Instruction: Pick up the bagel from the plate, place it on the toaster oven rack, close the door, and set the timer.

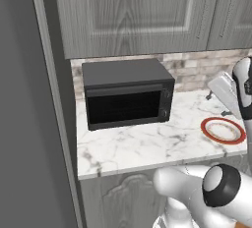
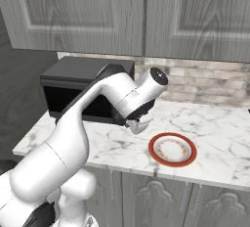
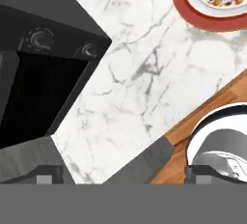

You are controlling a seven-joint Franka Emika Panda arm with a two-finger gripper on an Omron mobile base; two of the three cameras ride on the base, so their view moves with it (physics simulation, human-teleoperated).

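Oven [image 1: 127, 94]: left of frame, door up, closed.
Plate [image 1: 223, 130]: right on tabletop [image 1: 147, 146], no bagel seen.
Gripper [image 2: 138, 123]: between them; jaws' spread unclear.

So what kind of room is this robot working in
Most likely a kitchen, a rendered one: a marble counter under grey wood cabinets, with a black toaster oven and a red-rimmed plate on it.
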